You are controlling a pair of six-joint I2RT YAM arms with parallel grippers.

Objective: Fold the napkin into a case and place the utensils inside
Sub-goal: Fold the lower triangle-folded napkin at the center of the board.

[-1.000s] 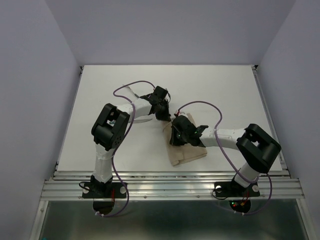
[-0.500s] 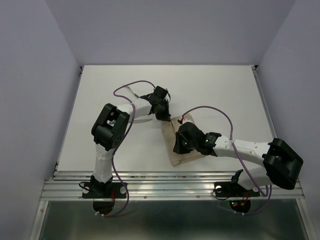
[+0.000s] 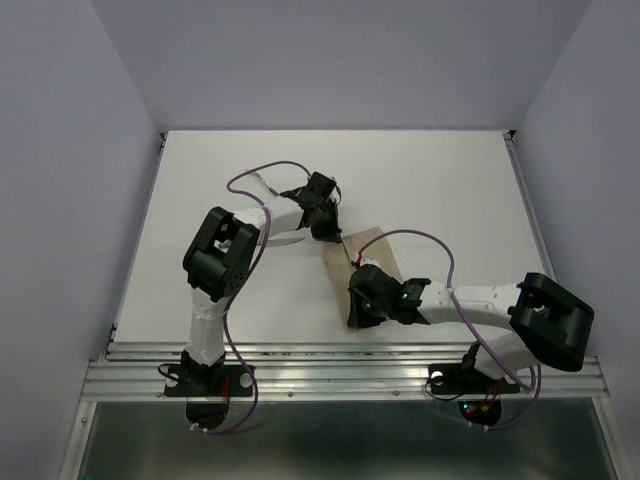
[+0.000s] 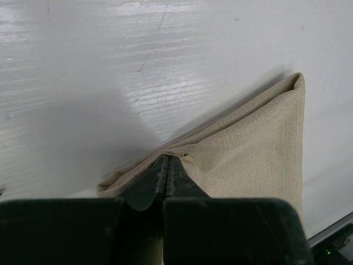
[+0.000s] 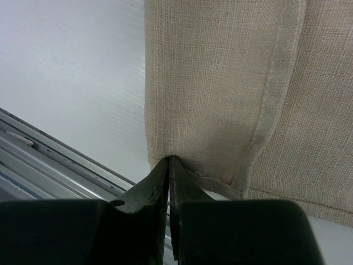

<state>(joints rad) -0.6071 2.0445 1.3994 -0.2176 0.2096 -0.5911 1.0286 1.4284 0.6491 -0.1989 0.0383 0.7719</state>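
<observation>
At the far left corner of the napkin, your left gripper has its jaws pressed tight together, with a small pinch of the beige cloth caught between the tips. The cloth puckers up into a ridge right at that pinch. From there the napkin fans away to the right as a doubled layer, with a rounded fold at its outer corner, and it lies on the white table.

Over at the napkin's near edge, your right gripper is shut too but empty, with the closed tips sliding over the cloth to press it flat. Just right of that gripper a stitched hem runs up the napkin, and the weave on both sides of it lies flat. To the left of the napkin there is bare table, then the metal rail of the table's front edge passing under the jaws.

From overhead, the napkin shows as a narrow tan strip running diagonally between your two grippers. The left gripper sits at its far end and the right gripper at its near end. The right arm covers much of the near half of the cloth. A purple cable arcs over the napkin's right side.
</observation>
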